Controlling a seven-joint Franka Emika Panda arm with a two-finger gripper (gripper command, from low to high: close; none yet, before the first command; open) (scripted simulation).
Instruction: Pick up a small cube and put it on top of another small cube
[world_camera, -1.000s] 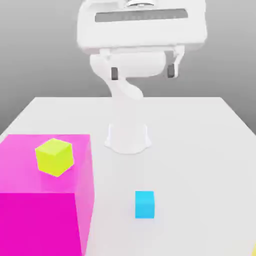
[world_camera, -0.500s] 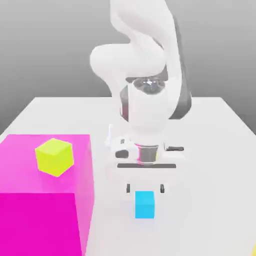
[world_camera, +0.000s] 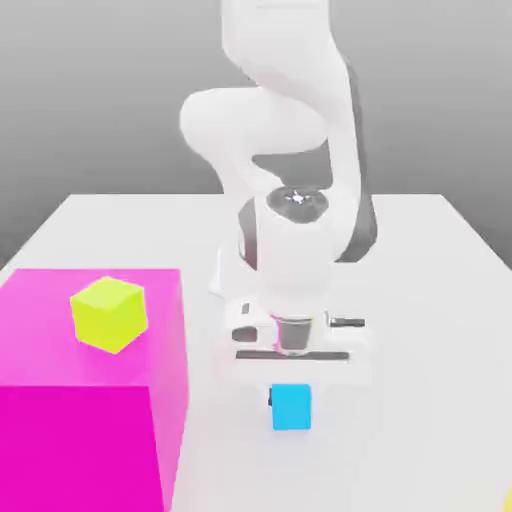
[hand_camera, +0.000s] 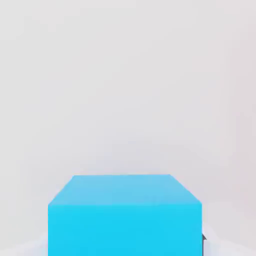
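A small blue cube (world_camera: 291, 408) rests on the white table (world_camera: 440, 300), in front of the arm's base. My gripper (world_camera: 291, 402) has come straight down over it, and its fingers press against the cube's two sides, so it is shut on the cube. A dark fingertip (world_camera: 270, 400) peeks out at the cube's side on the exterior view's left. In the hand view the blue cube (hand_camera: 125, 215) sits very close, with a sliver of finger (hand_camera: 203, 238) beside it. A small yellow-green cube (world_camera: 109, 313) stands on a big magenta block (world_camera: 90, 420) at the exterior view's left.
The magenta block is much taller than the blue cube and lies a short way off on the exterior view's left. A yellow sliver (world_camera: 508, 498) shows at the lower right corner. The arm's base (world_camera: 255, 275) stands behind the gripper.
The arm has swung down from high above the table to the blue cube. Its fingers stood wide apart half a second ago and have now closed on the cube's sides.
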